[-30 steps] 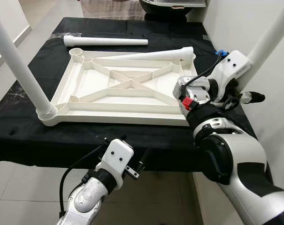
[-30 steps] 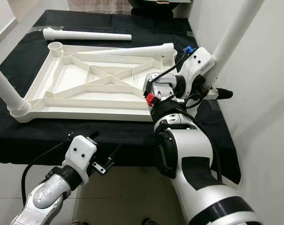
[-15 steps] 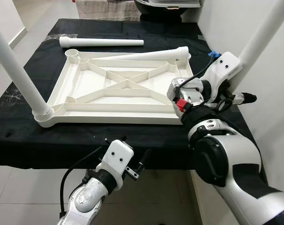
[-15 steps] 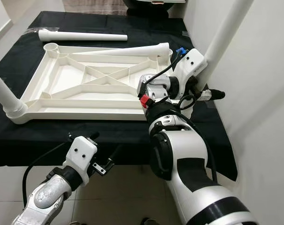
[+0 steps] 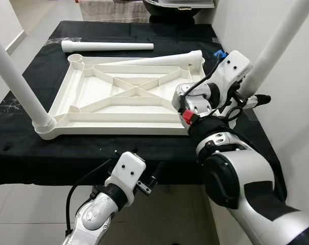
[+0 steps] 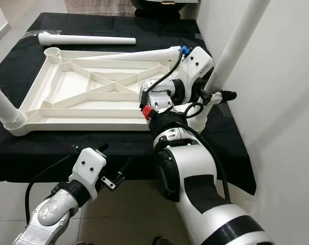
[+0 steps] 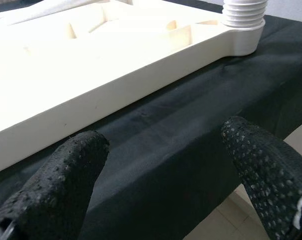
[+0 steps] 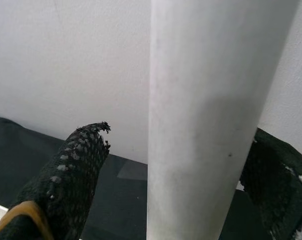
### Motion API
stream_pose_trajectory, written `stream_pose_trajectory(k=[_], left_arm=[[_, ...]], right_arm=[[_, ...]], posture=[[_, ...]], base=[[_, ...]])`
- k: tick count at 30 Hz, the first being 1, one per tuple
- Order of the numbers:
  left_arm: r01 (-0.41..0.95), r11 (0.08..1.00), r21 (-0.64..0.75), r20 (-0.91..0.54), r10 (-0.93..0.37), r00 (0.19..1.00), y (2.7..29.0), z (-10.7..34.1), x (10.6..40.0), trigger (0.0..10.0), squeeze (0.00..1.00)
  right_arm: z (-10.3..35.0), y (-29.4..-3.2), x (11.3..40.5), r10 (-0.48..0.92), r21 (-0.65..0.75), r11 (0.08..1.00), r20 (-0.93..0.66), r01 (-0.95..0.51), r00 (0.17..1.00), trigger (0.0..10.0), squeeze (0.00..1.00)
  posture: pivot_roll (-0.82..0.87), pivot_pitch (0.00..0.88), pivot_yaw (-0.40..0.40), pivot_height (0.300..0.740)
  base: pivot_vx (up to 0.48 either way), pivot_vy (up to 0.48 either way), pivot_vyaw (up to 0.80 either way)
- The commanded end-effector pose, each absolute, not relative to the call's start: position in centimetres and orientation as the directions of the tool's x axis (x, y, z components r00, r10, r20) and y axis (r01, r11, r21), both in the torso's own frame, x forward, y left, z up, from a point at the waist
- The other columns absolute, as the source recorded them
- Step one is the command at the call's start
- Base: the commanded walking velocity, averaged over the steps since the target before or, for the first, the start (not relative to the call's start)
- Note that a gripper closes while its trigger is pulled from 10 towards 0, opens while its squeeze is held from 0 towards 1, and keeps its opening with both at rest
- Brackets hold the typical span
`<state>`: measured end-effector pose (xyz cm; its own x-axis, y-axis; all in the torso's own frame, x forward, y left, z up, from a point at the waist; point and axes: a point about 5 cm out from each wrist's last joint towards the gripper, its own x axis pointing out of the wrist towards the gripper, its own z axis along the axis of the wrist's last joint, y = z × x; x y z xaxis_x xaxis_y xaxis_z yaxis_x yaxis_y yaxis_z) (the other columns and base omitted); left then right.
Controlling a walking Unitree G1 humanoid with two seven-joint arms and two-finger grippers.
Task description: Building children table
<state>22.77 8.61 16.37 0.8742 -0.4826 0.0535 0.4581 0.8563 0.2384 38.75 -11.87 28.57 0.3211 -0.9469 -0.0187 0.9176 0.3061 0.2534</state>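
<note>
You have the upturned tabletop [image 5: 128, 99] lying on the black-draped surface [image 5: 118, 148] with two legs standing at its near corners. The right tool [image 8: 155, 165] straddles the near-right leg [image 6: 236, 43], its grip unclear. Two legs [image 5: 107, 46] lie loose, unfitted. The left tool [image 7: 165, 170] hangs open, empty. No writing is legible.

A cream-white ribbed plastic tabletop [image 5: 128, 97] fills the centre of the frame on a black cloth [image 5: 93, 148]. 4 white plastic tube legs [image 5: 107, 46] match it. At lower left, black dimpled rubber fingers [image 7: 56, 185]; mid-right, a red button [image 5: 187, 117].
</note>
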Motion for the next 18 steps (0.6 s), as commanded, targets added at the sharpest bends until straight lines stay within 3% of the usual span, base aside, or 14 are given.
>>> stream_pose_trajectory(k=[1, 18], left_arm=[[0.462, 0.854, 0.239, 0.048, -0.486, 0.873, 8.6, 16.0, 22.8, 10.0, 0.0], [0.458, 0.856, 0.241, 0.049, -0.482, 0.875, 8.6, 15.9, 23.2, 10.0, 0.0]], right_arm=[[28.6, -11.5, 38.6, -0.945, 0.255, 0.317, 0.001, 0.913, 0.327, 10.0, 0.0], [26.9, -10.0, 37.2, -0.901, 0.229, 0.431, 0.069, 0.873, 0.427, 10.0, 0.0]], posture=[[0.1, 0.183, -0.056, 0.74], [0.09, 0.17, -0.051, 0.74]], base=[[0.0, 0.0, 0.0], [0.0, 0.0, 0.0]])
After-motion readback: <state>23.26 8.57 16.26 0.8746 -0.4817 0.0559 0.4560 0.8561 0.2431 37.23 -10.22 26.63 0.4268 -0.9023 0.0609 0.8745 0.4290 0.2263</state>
